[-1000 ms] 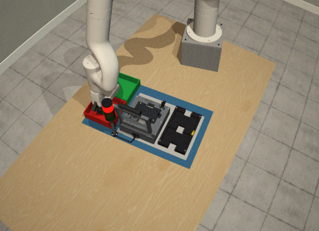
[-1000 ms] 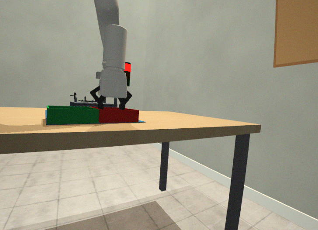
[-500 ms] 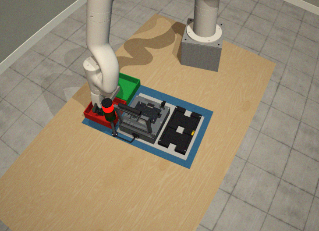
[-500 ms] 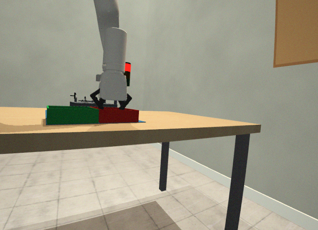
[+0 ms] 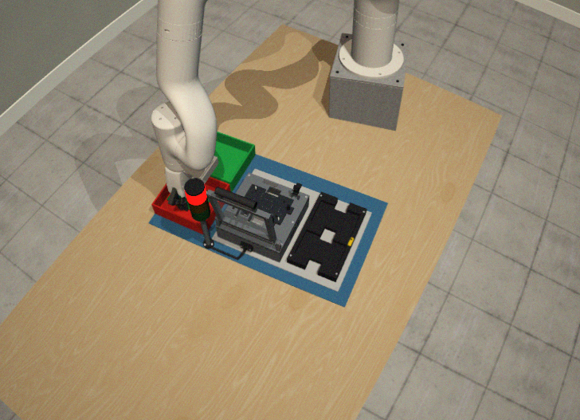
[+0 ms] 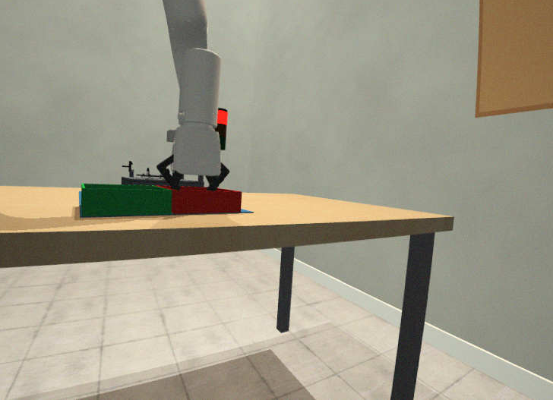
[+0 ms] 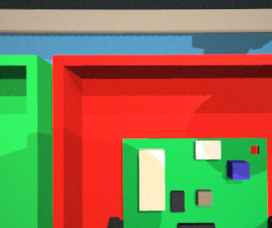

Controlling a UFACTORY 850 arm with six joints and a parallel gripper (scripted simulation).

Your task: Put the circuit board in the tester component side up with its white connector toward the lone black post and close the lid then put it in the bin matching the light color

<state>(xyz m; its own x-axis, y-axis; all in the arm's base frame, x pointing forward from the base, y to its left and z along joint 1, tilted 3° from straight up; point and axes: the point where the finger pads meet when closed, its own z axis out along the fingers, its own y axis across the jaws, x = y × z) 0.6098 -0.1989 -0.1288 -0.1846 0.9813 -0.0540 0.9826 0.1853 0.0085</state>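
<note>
Signal light (image 5: 195, 198) on the black post shows its red band lit. The white arm reaches down over the shallow red open-topped bin (image 5: 161, 210), which sits touching the matching green bin (image 5: 248, 162) at the edge of the blue mat (image 5: 360, 275) on the light wooden counter (image 5: 187, 335). The dark two-fingered gripper (image 6: 194, 187) has its fingertips down at the red bin's rim in the side view. Its fingers stand wide, one at each side edge of the green rectangular circuit board (image 7: 185, 176), and have hold of it across its width. In the wrist view the board is component side up, within the red bin's walls and over its floor; whether it touches the floor, cannot tell. Long white connector (image 7: 152, 180) lies along the board's edge nearest the green bin; a small blue block (image 7: 238, 169) sits toward the opposite edge. Grey tester (image 5: 285, 228) stands beside the bins with its lid raised. The black tray (image 5: 327, 256) beyond it holds no board.
</note>
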